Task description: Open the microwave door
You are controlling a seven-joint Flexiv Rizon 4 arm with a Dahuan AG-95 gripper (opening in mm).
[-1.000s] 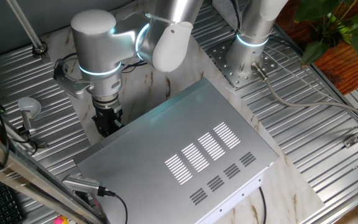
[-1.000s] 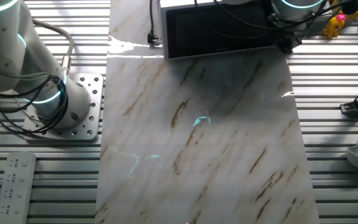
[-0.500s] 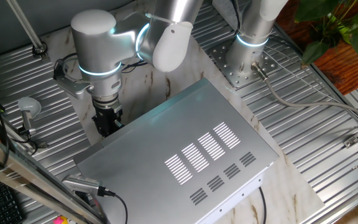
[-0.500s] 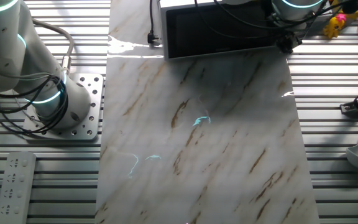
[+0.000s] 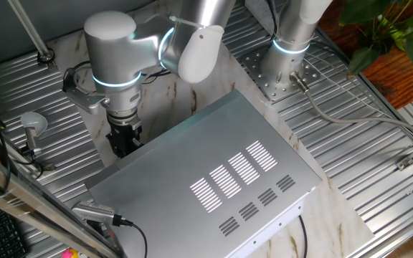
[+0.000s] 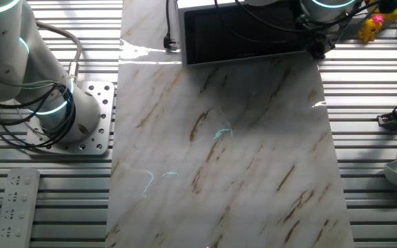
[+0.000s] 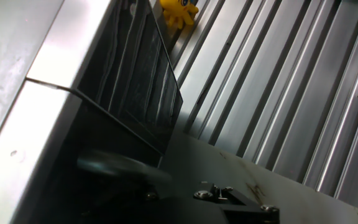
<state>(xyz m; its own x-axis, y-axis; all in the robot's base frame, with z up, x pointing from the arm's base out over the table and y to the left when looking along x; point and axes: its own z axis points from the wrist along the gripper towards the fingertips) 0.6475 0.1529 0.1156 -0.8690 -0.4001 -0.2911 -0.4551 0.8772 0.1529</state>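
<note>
Microwave (image 5: 214,179) is seen at bench centre, its microwave door (image 6: 243,34) at 12 o'clock in the other fixed view, seemingly shut. Little has changed since a second ago: the pincer (image 5: 124,137) remains at the door's edge, its opening not discernible; pulling appears not yet begun.

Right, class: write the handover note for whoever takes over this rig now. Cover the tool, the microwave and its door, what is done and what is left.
Tool: black, two-finger, low at the door-side corner of the large silver-grey slotted microwave. Whether it is open or shut cannot be told.
Flat black glassy microwave door: faces the marble slab and appears closed.
Done: the tool is at the door's edge.
Left: catch that edge and swing the door open, probably out over the slab.
</note>
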